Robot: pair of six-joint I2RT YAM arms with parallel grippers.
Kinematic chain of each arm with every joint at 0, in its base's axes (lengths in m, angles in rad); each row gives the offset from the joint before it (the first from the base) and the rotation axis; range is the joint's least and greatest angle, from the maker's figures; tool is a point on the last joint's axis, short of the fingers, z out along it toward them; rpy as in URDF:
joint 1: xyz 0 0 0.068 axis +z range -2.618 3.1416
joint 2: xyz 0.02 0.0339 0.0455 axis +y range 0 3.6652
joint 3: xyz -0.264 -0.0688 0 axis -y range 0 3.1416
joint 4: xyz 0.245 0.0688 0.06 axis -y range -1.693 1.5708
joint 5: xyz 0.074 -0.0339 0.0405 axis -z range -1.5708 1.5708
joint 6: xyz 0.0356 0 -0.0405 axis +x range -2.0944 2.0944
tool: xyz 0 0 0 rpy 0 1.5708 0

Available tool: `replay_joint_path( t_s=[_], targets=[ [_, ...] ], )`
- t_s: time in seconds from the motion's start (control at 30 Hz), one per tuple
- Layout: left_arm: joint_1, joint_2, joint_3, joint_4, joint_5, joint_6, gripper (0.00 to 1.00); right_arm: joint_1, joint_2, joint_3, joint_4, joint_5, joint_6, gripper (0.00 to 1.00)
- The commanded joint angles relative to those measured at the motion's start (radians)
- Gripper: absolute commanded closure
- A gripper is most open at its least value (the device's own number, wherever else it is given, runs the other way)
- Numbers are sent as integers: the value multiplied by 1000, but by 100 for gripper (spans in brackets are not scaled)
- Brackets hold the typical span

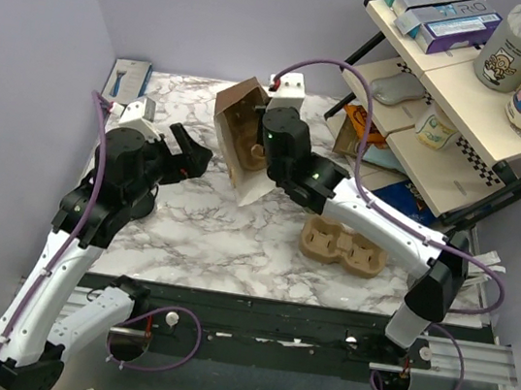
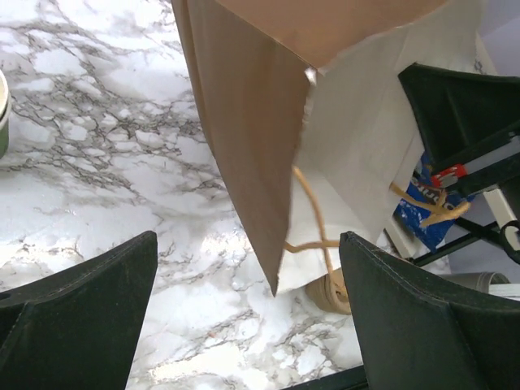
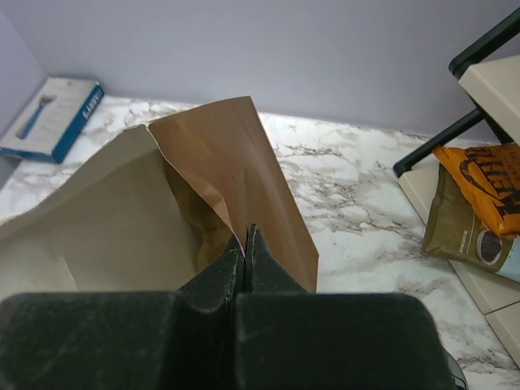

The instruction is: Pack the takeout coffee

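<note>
A brown paper bag (image 1: 240, 104) stands tilted at the back middle of the marble table, its mouth open toward me. My right gripper (image 1: 265, 152) is shut on the bag's rim; in the right wrist view the jaws (image 3: 247, 236) pinch the paper edge of the bag (image 3: 236, 154). My left gripper (image 1: 192, 157) hangs open just left of the bag, whose lower corner (image 2: 244, 122) and twine handle are still beyond the wide-spread fingers (image 2: 81, 309). Only a sliver of a green cup with a pale rim (image 2: 3, 114) shows; I see no lid on it, so the takeout coffee is not identifiable.
A brown moulded-pulp cup tray (image 1: 341, 246) lies on the table right of centre, under the right forearm. A shelf rack (image 1: 468, 118) with boxes, tubs and snack bags fills the right side. A blue box (image 1: 125, 82) lies at the back left beside the wall.
</note>
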Motion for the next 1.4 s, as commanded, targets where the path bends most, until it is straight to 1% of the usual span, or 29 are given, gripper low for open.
replay_joint_path(
  t_s=[0.0,0.03,0.07,0.1,0.13,0.17,0.2,0.23,0.27,0.3,0.37,0.47,0.53,0.57,0.6,0.67,0.7,0.77,0.9,1.1,1.17,1.23,1.3,1.37],
  targets=[
    [-3,-48,15,2,-70,-20,1,-1,-77,41,65,56,45,99],
    [-3,-50,16,-4,-79,-23,1,-1,-75,45,32,71,66,99],
    [-3,-53,18,-18,-85,-34,1,-2,-71,67,-14,71,125,99],
    [-4,-54,18,-21,-87,-32,1,-2,-65,82,-138,71,173,99],
    [-4,-59,18,-23,-87,-39,1,-7,-55,90,-198,39,224,99],
    [-3,-59,16,-29,-88,-43,1,-14,-49,93,-252,9,321,99],
    [-4,-60,13,-29,-90,-49,1,-22,-42,85,-351,-27,369,99],
    [-3,-62,12,-29,-90,-52,1,-46,-17,79,-391,-94,406,99],
    [-3,-60,12,-38,-94,-57,1,-57,1,75,-427,-122,461,99],
    [-4,-60,10,-39,-94,-59,1,-67,18,69,-476,-146,474,99],
    [-3,-62,7,-44,-93,-60,1,-74,58,70,-511,-183,500,99],
    [-4,-65,9,-40,-76,-55,1,-74,40,68,-498,-205,496,99],
    [-3,-63,15,-33,-68,-51,1,-73,-1,35,-414,-196,477,99],
    [-4,-60,18,-23,-64,-48,1,-74,-24,15,-365,-196,424,99],
    [-4,-57,26,-18,-53,-45,1,-74,-72,-2,-275,-194,401,99],
    [-3,-44,38,-7,-45,-40,1,-74,-113,-51,-196,-214,338,99],
    [-3,-37,52,-3,-33,-39,1,-73,-149,-68,-120,-223,319,99],
    [-4,-17,67,9,-19,-33,1,-71,-183,-115,-62,-251,286,99],
    [-3,19,107,37,34,-17,1,-71,-210,-132,-51,-243,292,99],
    [-4,76,118,112,214,-9,1,-68,-177,-123,-56,-240,292,99],
    [-3,84,110,128,220,-13,1,-65,-167,-116,-57,-233,286,99],
    [-3,98,102,120,196,-11,1,-67,-160,-111,-56,-231,284,99],
    [-4,134,107,70,141,13,1,-67,-157,-108,-51,-236,281,99],
    [-3,165,101,37,130,27,1,-67,-155,-106,-50,-236,285,99]
  ],
)
